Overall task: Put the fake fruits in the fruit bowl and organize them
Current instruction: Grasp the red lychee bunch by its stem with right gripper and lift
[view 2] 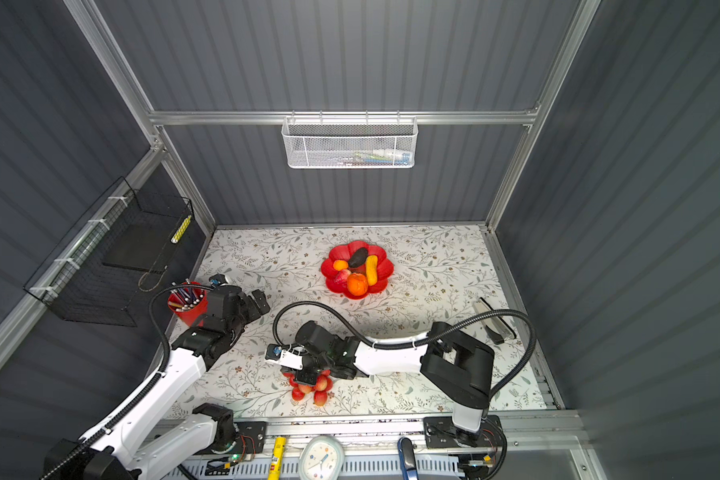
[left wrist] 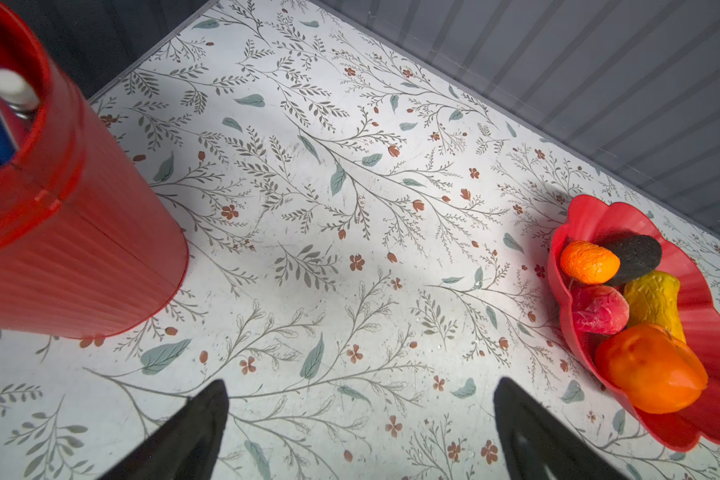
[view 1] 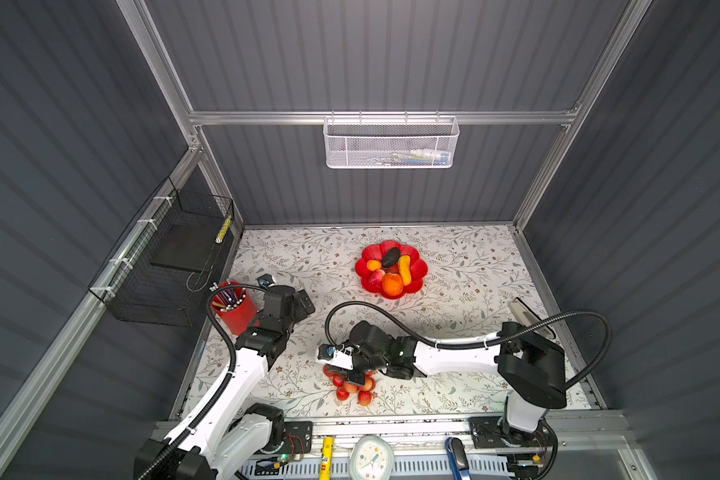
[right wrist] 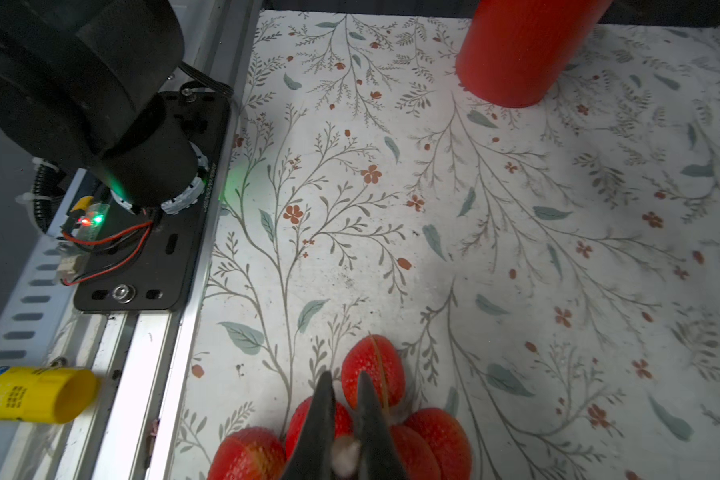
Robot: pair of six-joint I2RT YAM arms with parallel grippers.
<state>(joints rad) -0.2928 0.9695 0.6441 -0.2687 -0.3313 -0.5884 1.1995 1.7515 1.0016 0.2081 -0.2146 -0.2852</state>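
The red flower-shaped fruit bowl (view 1: 366, 252) (view 2: 334, 254) (left wrist: 591, 212) sits at the back middle of the table. In it lie a small orange (view 1: 373, 264), a dark avocado (view 1: 390, 257), a yellow oblong fruit (view 1: 404, 269), a pink-red round fruit (view 1: 377, 276) and a larger orange (view 1: 392, 284). The red fruit bunch (view 1: 352, 388) (view 2: 314, 388) (right wrist: 375, 370) lies near the front edge. My right gripper (view 1: 356, 376) (view 2: 308, 376) (right wrist: 346, 376) is down on it, jaws shut on a pale stem piece among the fruits. My left gripper (view 1: 304, 305) (view 2: 258, 301) (left wrist: 360, 386) stands open and empty beside the red cup.
A red cup of pens (view 1: 235, 309) (left wrist: 80, 249) stands at the left edge. A black wire basket (view 1: 163, 266) hangs on the left wall, a white mesh basket (view 1: 391, 143) on the back wall. A clear object (view 1: 528, 316) lies at right. A clock (view 1: 371, 459) and yellow tube (view 1: 327, 451) sit on the front rail.
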